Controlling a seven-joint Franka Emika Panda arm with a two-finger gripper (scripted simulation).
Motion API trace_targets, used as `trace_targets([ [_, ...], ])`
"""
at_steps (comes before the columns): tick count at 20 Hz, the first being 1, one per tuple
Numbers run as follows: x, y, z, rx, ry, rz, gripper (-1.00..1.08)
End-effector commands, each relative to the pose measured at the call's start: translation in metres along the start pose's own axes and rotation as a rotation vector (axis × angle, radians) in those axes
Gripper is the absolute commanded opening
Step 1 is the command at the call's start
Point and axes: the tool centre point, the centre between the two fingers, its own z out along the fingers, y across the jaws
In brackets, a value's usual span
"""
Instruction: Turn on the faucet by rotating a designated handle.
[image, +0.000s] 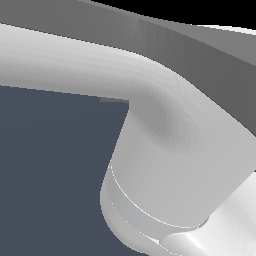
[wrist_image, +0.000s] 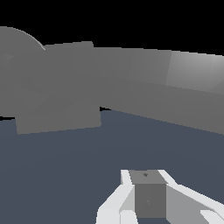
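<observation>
In the wrist view the faucet's flat grey square plate (wrist_image: 57, 96) carries a faint round hub at one corner. The handle (wrist_image: 175, 87), a long pale grey bar, runs from the plate across the picture and is brightest near its far tip. My gripper (wrist_image: 146, 199) shows at the near edge. Its white fingers (wrist_image: 114, 205) are pressed together around a grey pad, with no gap and nothing held. It is apart from the handle, with dark floor between them. In the exterior view the faucet is mostly hidden behind my arm.
My glossy white arm (image: 170, 165) fills most of the exterior view. A grey band (image: 200, 55) crosses behind it near the top. Dark blue-grey floor (image: 50, 175) lies under everything.
</observation>
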Motion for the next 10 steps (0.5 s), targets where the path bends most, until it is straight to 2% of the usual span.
trace_targets([
  [1,0.003,0.001,0.000,-0.002,-0.002,0.021,-1.00],
  [10,0.042,0.008,0.000,-0.002,0.008,-0.019,-1.00],
])
